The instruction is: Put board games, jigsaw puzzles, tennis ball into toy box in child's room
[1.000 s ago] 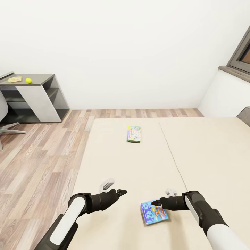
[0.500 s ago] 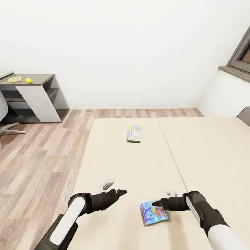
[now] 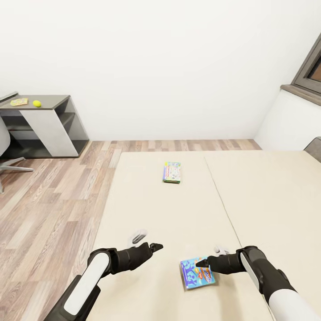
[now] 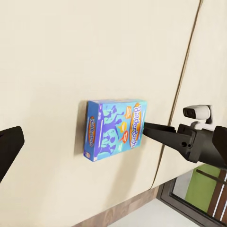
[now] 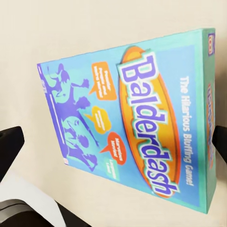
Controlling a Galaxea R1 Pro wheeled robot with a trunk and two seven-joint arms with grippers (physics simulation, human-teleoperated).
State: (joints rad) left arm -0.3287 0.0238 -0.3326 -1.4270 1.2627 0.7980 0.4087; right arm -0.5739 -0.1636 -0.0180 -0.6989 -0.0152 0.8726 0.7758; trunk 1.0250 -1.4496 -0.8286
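Observation:
The blue "Balderdash" board game [image 3: 197, 273] lies flat on the beige bed [image 3: 249, 200], near its front edge. My right gripper [image 3: 201, 264] is open and low over the box's right side. One dark finger [image 5: 10, 144] shows on each side of the box [image 5: 132, 118], and its tip [image 4: 150, 127] reaches the printed lid [image 4: 113, 128]. My left gripper [image 3: 154, 246] hovers open to the left of the box, holding nothing. The green-edged Monopoly board game [image 3: 172, 172] lies farther up the bed. On the dark side table [image 3: 53, 103] at far left sit a jigsaw puzzle [image 3: 19, 102] and the tennis ball [image 3: 36, 103]. The toy box is out of view.
Wood-plank floor [image 3: 53, 191] runs along the bed's left side toward the table. A pale chair [image 3: 4, 147] stands at the left edge. A white wall lies behind, with a window frame [image 3: 310, 67] and a brown ledge [image 3: 290, 120] at the right.
My right gripper has sunk slightly and edged in over the Balderdash box. The left arm, both boxes and the camera have stayed still.

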